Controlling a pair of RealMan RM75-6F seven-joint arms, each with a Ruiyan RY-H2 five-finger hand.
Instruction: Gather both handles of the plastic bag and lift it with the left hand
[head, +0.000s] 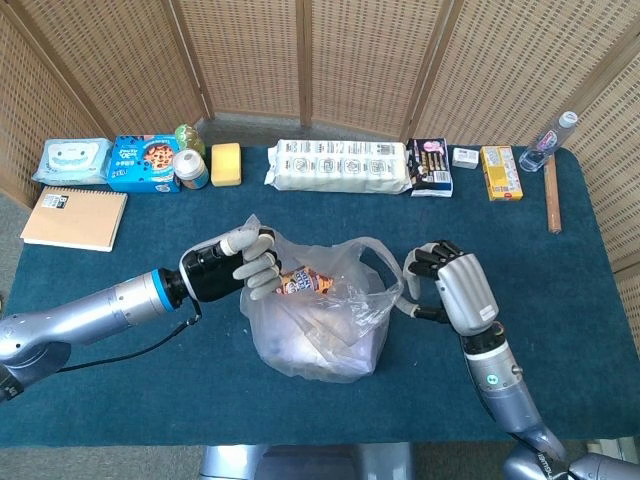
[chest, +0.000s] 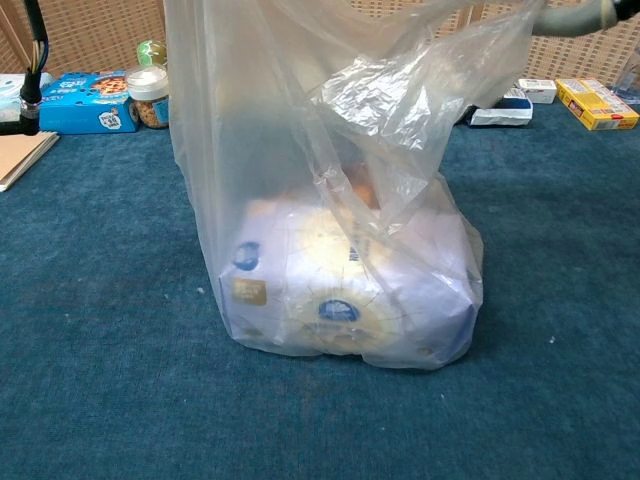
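A clear plastic bag (head: 318, 325) stands on the blue table (head: 120, 390), holding a snack packet (head: 300, 283) and a white-and-blue pack (chest: 340, 295). My left hand (head: 245, 265) grips the bag's left handle (head: 256, 232) and holds it up. My right hand (head: 450, 285) is at the bag's right side, fingers curled around the right handle (head: 392, 280), which is pulled taut toward it. In the chest view the bag (chest: 330, 200) fills the middle. Only a fingertip (chest: 575, 15) of the right hand shows at the top, with the stretched plastic reaching it.
Along the far edge lie a wipes pack (head: 72, 160), cookie box (head: 143, 163), jar (head: 190, 168), yellow sponge (head: 226, 163), long white package (head: 340, 165), dark packet (head: 430, 165), yellow box (head: 500, 158) and water bottle (head: 550, 140). A notebook (head: 75, 218) lies far left.
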